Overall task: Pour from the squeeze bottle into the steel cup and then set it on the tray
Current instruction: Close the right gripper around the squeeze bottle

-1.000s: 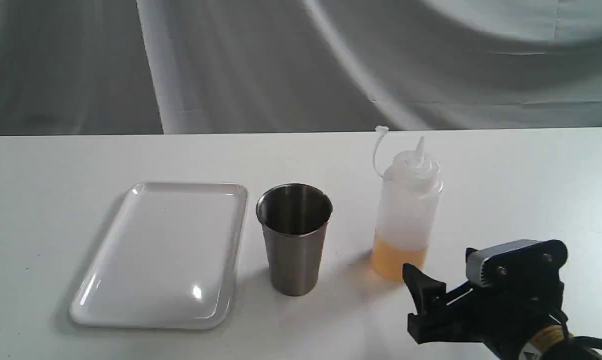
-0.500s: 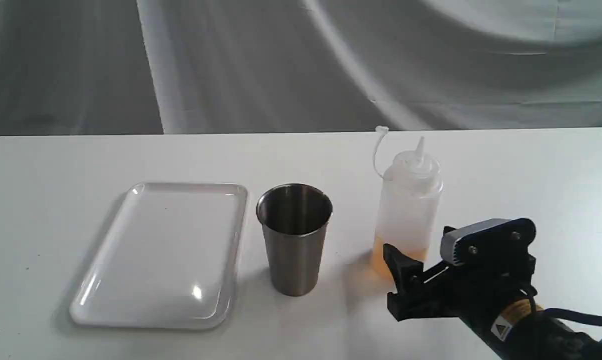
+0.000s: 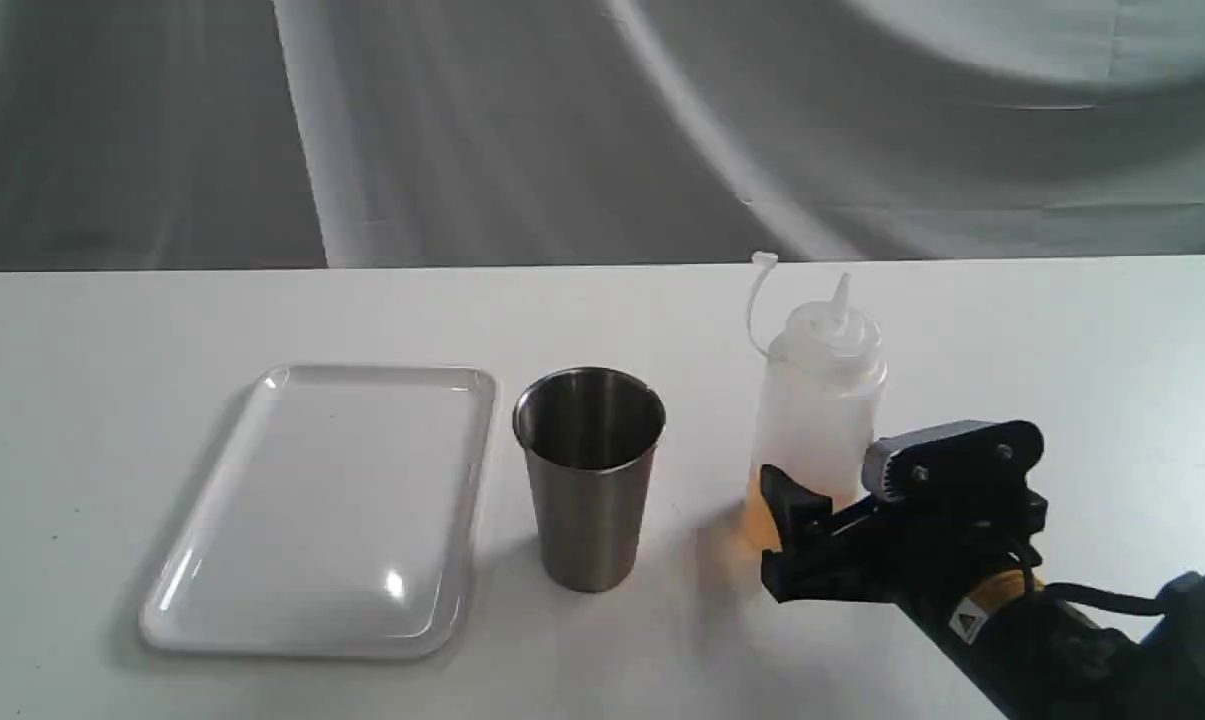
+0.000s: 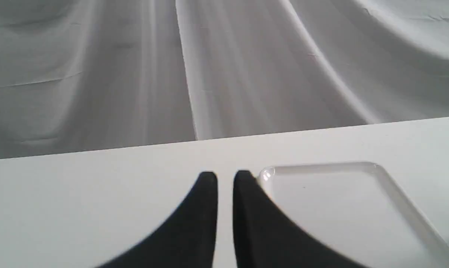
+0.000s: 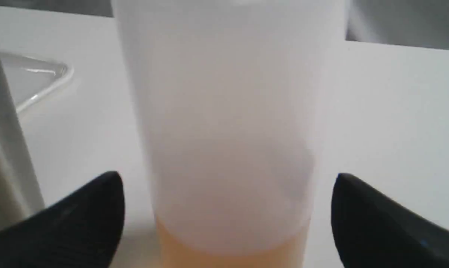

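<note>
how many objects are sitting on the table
3: the tray on the left, the steel cup upright in the middle, the squeeze bottle right of it. None appear hidden.

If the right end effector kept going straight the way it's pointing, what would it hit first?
The squeeze bottle: in the right wrist view it stands dead ahead, between the open fingers of the right end effector. No contact shows yet.

Lower right in the exterior view, the base of the squeeze bottle (image 3: 819,400) is partly hidden by the right gripper (image 3: 812,508). Its nozzle is cut off in the right wrist view.
</note>
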{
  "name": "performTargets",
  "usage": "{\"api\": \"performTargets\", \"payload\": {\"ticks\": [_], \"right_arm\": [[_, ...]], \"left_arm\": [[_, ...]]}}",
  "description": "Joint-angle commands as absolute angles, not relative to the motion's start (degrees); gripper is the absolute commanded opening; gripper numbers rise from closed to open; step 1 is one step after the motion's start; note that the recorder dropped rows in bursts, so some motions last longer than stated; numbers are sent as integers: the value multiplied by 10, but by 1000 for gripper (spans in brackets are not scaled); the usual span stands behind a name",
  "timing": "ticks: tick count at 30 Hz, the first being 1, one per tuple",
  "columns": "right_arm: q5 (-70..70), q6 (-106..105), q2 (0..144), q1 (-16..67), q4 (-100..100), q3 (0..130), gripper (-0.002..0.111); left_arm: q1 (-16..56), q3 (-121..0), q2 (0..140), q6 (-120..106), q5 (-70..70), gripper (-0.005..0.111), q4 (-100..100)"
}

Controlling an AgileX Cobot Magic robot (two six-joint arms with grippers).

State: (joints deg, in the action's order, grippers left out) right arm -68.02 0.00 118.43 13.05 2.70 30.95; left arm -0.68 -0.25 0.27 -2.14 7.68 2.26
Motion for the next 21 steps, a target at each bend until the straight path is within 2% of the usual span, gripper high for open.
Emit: {"api": "performTargets", "payload": {"ticks": [1,21], "right_arm": [[-666,4,1184,126,19,331,75],[-662,12,1247,126,6,387,75]], "left_arm": [[-4,0,0,-20,76,8,23],[-4,0,0,-19,76,8,23]]}}
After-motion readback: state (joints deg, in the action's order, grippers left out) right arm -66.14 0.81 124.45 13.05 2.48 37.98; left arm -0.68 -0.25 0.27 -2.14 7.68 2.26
